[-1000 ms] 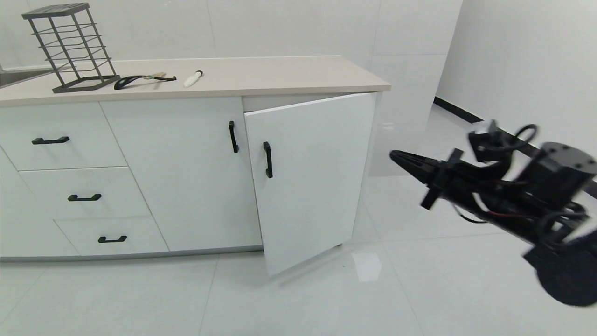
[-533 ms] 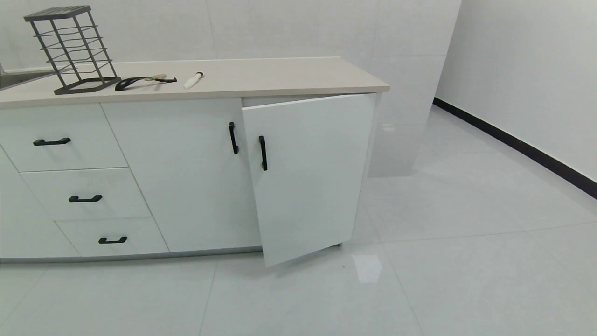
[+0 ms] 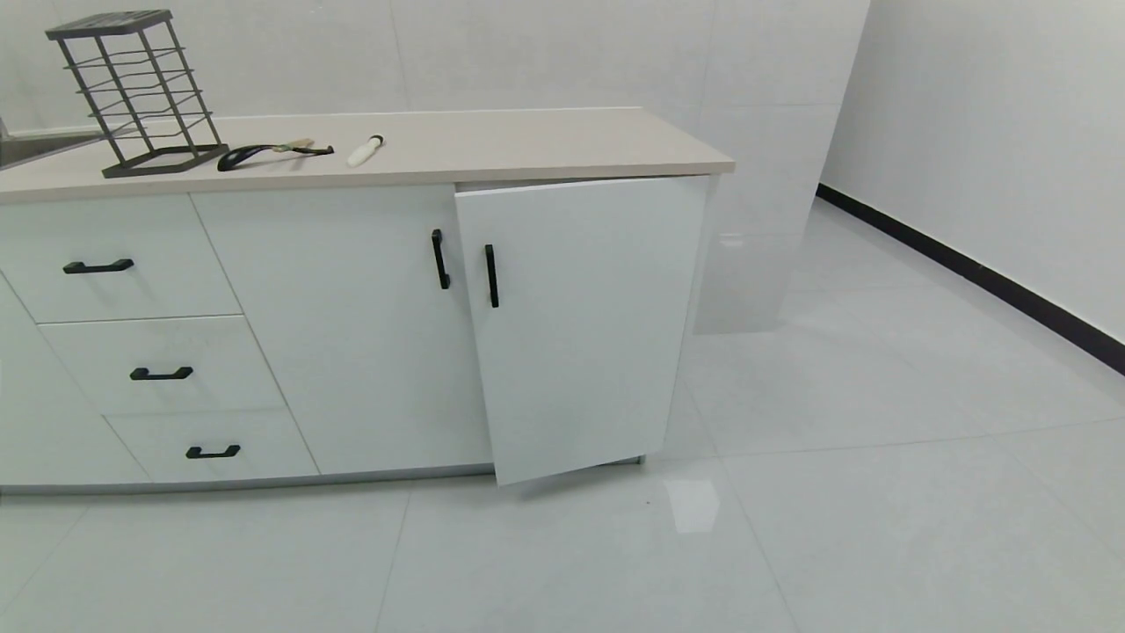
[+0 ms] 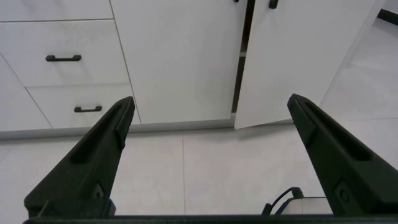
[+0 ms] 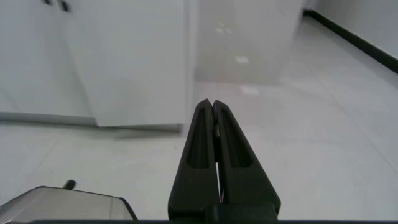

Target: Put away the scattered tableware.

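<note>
On the beige countertop (image 3: pixel 545 136) lie a black ladle (image 3: pixel 242 156), a small wooden-handled utensil (image 3: pixel 296 144) and a white-handled utensil (image 3: pixel 362 151), beside a black wire rack (image 3: pixel 163 161). Below the counter the right cabinet door (image 3: pixel 580 316) stands slightly ajar. My left gripper (image 4: pixel 211 101) is open wide and empty, held well up, facing the cabinet front. My right gripper (image 5: pixel 213 104) is shut with nothing in it, also held well up, pointing to the right of the door (image 5: pixel 137 56).
Three drawers (image 3: pixel 114 264) with black handles sit at the cabinet's left, and a sink edge (image 3: pixel 35 145) shows at the far left. White tiled floor (image 3: pixel 835 492) spreads open to the right, bounded by a wall with a black skirting (image 3: pixel 967 272).
The right arm, which stood at the right of the head view a second ago, has withdrawn from it. The cabinet door has swung further towards closed.
</note>
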Controlling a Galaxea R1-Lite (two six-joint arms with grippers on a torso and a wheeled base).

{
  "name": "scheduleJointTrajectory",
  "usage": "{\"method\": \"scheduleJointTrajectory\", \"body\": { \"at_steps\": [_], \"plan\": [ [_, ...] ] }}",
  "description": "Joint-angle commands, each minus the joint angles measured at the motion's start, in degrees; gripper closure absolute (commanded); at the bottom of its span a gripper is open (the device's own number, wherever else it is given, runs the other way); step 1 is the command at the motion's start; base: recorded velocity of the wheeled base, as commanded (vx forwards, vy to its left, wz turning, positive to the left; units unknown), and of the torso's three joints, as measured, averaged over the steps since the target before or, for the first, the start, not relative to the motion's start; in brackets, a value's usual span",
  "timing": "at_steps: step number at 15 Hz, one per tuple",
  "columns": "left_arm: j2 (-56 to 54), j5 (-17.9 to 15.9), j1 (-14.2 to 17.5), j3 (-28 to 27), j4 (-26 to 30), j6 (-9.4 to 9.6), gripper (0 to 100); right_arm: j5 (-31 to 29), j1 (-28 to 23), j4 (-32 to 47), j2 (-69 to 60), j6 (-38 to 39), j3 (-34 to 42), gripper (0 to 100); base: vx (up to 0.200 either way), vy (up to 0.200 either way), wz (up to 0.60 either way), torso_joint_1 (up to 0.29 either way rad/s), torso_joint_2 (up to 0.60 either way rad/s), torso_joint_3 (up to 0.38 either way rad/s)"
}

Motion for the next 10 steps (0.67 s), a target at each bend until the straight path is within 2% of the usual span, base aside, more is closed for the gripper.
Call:
{"method": "scheduleJointTrajectory", "body": {
  "at_steps": [1,2,7,10],
  "plan": [
    [0.0,0.01,0.01,0.0,0.07,-0.03,0,-7.58,-0.14,4.45,-2.87,1.44,0.07,100,0.0,0.0,0.0,0.0,0.0,0.0],
    [0.0,0.01,0.01,0.0,-0.01,-0.03,0,-9.6,-0.14,4.36,-2.87,2.76,0.24,100,0.0,0.0,0.0,0.0,0.0,0.0],
    [0.0,-0.08,0.01,0.0,-0.01,-0.03,0,-9.34,-0.14,4.45,-2.87,3.55,0.16,100,0.2,0.0,0.0,0.004,0.0,0.0],
    [0.0,0.01,0.01,0.0,-0.01,-0.03,0,-9.43,-0.14,4.45,-2.87,3.46,0.16,100,0.2,0.2,0.0,0.002,0.0,0.002]
  ]
}}
